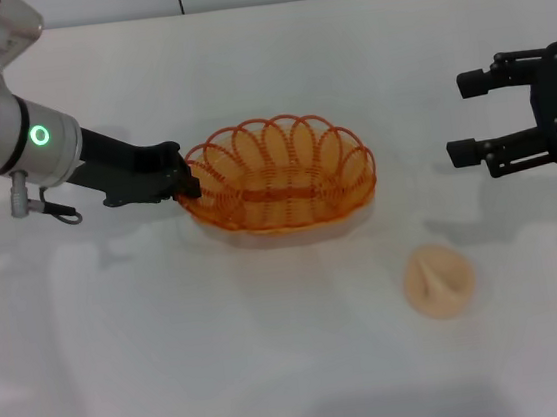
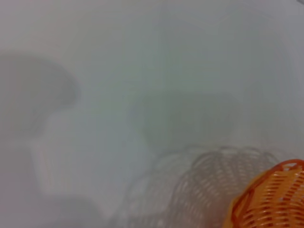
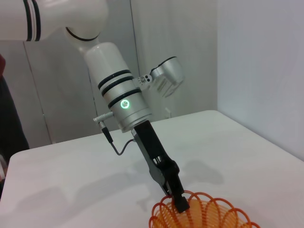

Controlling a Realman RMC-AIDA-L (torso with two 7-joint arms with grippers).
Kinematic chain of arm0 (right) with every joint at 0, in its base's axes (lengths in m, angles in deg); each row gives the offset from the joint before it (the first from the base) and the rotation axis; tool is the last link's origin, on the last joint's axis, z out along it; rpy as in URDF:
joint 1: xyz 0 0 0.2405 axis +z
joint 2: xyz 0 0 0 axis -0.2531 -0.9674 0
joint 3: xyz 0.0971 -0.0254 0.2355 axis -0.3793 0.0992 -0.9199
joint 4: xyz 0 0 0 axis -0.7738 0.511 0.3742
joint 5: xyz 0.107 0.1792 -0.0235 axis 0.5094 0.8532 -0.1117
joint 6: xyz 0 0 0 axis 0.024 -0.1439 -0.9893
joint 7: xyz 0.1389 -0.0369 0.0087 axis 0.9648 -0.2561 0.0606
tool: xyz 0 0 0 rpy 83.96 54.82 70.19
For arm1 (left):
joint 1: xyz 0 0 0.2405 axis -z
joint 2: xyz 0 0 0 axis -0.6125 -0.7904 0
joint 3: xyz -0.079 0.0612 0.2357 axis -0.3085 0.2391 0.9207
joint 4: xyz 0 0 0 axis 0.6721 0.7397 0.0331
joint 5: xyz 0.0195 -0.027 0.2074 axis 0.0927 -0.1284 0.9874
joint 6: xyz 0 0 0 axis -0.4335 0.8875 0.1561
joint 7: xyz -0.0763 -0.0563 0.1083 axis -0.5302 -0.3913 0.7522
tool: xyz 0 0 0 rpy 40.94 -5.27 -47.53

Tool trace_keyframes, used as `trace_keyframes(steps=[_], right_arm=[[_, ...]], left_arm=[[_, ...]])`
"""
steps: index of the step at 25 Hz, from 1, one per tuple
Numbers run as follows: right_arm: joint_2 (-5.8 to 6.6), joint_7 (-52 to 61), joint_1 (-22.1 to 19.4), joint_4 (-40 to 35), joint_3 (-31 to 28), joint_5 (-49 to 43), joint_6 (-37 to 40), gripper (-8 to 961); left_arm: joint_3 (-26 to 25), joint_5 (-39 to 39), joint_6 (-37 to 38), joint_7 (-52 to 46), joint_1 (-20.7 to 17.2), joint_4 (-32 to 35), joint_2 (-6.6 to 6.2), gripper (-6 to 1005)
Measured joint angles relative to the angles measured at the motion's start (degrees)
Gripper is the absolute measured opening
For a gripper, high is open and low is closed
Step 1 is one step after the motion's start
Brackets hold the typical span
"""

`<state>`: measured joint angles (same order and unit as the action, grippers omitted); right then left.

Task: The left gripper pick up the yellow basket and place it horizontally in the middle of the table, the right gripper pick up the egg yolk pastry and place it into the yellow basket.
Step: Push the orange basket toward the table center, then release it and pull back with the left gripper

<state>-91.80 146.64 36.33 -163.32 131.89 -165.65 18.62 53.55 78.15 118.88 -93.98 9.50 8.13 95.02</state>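
Observation:
The yellow basket (image 1: 282, 196) lies lengthwise near the middle of the table (image 1: 176, 371). My left gripper (image 1: 188, 185) is shut on the basket's left rim. In the left wrist view the basket (image 2: 275, 199) casts a shadow set off from it, so it seems to hang a little above the table. The right wrist view shows the left gripper (image 3: 180, 203) pinching the rim of the basket (image 3: 204, 216). The egg yolk pastry (image 1: 439, 282) sits on the table to the front right of the basket. My right gripper (image 1: 467, 117) is open and empty at the right, behind the pastry.
A wall stands behind the table's back edge (image 1: 265, 5). A cable (image 1: 57, 209) hangs from the left arm's wrist.

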Motion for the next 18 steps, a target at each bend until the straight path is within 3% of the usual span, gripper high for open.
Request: trace_keyframes(steps=[18], right_arm=[[-0.11,-0.2,0.1,0.2,-0.6,0.1,0.4,841]], left_arm=[[0.1,0.1,-1.0,1.3,-0.1,-1.0,0.05,128]])
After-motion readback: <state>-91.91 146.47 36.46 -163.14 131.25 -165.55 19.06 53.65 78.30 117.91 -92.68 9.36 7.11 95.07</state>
